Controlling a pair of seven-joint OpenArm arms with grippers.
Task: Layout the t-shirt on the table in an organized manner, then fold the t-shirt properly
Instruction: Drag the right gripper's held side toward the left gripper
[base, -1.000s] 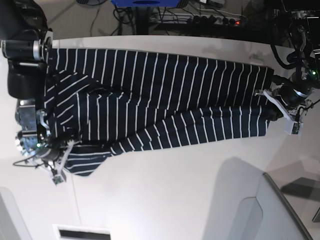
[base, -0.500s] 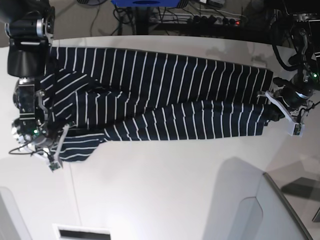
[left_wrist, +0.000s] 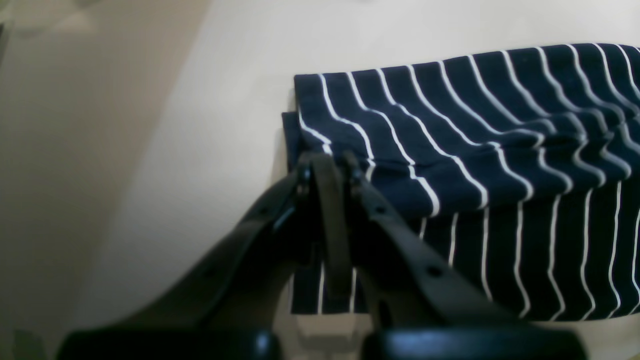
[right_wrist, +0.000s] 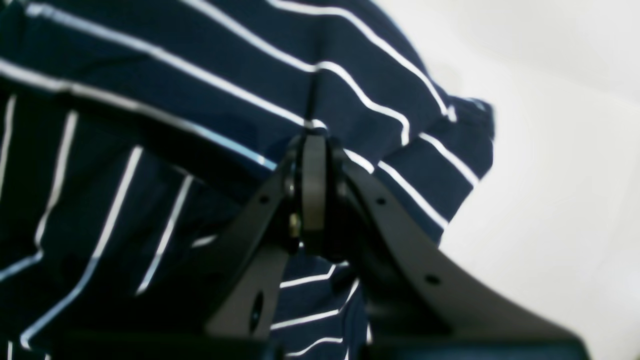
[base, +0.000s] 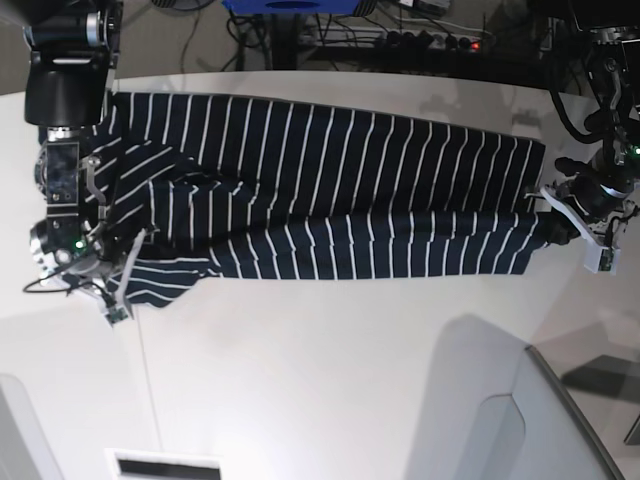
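The dark navy t-shirt (base: 330, 190) with thin white stripes lies stretched sideways across the white table (base: 330, 380), its near long edge folded over onto itself. My left gripper (base: 548, 226) is at the shirt's right end, shut on the folded hem corner, as the left wrist view shows (left_wrist: 326, 167). My right gripper (base: 122, 262) is at the shirt's left end, shut on a fold of fabric by the sleeve, which the right wrist view shows (right_wrist: 312, 145). In the right wrist view the shirt (left_wrist: 475, 150) (right_wrist: 150, 100) fills most of the frame beside bare table (left_wrist: 210, 100) (right_wrist: 560, 150).
Cables and a power strip (base: 440, 40) lie beyond the table's far edge, with a blue object (base: 290, 5) there. A grey raised panel (base: 560, 420) stands at the near right. A dark slot (base: 165, 467) sits at the near left edge.
My right gripper has moved toward the far side with its fabric, drawing the folded near layer up and straighter. My left gripper has shifted slightly outward. The shirt now lies tauter.
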